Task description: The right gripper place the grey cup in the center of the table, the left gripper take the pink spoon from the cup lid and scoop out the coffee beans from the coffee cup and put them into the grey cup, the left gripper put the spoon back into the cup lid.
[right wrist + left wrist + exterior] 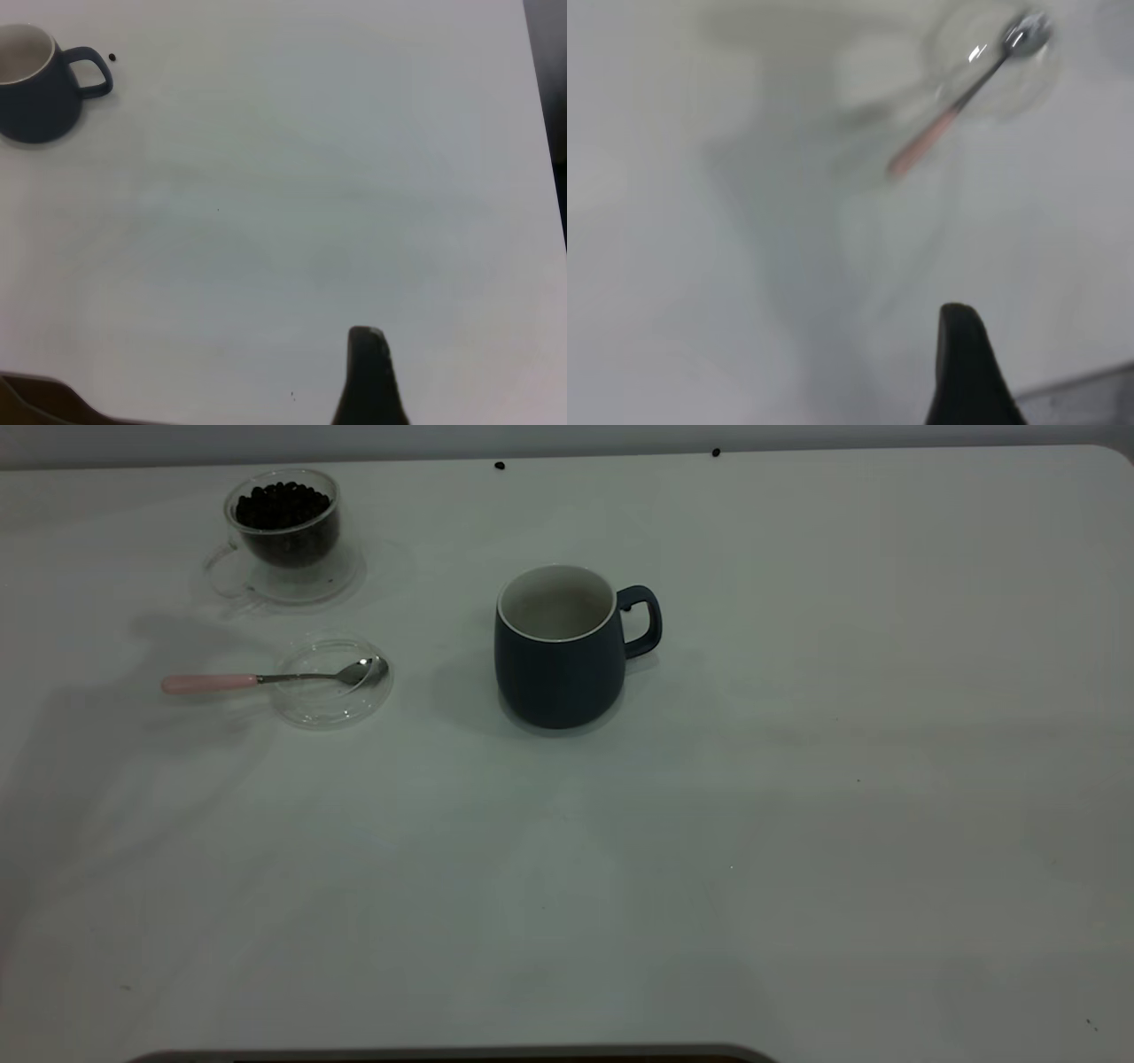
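The grey cup [558, 651] stands upright near the middle of the table [709, 824], white inside showing, handle to the right; the right wrist view also has the grey cup [31, 84], far off. The pink spoon [266, 680] rests with its metal bowl in the clear cup lid [328, 717] and its handle pointing left. Behind it the coffee cup [283, 545] holds a heap of coffee beans [282, 505]. Neither gripper shows in the exterior view. The left gripper [961, 354] hangs well short of the spoon [957, 111] and lid [957, 35]. The right gripper [368, 372] is over bare table.
A clear saucer [345, 580] lies under the coffee cup. Two stray beans [500, 465] [716, 452] sit by the far table edge, and one such bean [112, 57] appears in the right wrist view. A dark edge [443, 1054] runs along the near side.
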Controlling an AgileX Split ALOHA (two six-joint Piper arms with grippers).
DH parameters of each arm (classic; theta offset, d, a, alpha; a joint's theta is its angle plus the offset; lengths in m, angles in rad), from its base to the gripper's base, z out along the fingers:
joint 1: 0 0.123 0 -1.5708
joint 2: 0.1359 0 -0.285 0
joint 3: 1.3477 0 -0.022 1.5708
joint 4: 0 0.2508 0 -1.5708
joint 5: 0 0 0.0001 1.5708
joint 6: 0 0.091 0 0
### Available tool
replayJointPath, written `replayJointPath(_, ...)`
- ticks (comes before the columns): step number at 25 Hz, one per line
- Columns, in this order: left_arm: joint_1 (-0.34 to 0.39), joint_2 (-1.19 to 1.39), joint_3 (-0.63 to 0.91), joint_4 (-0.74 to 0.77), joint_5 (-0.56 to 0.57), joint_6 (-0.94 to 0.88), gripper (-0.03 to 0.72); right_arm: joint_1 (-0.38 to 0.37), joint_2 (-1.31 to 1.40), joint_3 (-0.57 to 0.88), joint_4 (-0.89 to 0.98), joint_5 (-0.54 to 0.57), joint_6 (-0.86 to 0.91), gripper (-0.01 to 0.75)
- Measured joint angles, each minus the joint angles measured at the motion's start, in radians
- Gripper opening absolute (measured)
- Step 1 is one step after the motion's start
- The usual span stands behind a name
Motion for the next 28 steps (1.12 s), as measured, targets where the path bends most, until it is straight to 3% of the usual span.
replayJointPath(4, -0.037, -0.067, -0.001, 0.140, 0.058, -0.201, 0.505, 0.000, 0.000, 0.000, 0.000, 0.000, 0.000, 0.588)
replayJointPath(8, -0.038, -0.132, 0.031, 0.149, 0.058, -0.306, 0.505, 0.000, 0.000, 0.000, 0.000, 0.000, 0.000, 0.588)
replayJointPath(20, -0.039, -0.424, 0.347, 0.067, 0.058, -0.296, 0.505, 0.000, 0.000, 0.000, 0.000, 0.000, 0.000, 0.588)
replayJointPath(28, -0.040, -0.783, 0.711, 0.017, 0.058, -0.257, 0.505, 0.000, 0.000, 0.000, 0.000, 0.000, 0.000, 0.588)
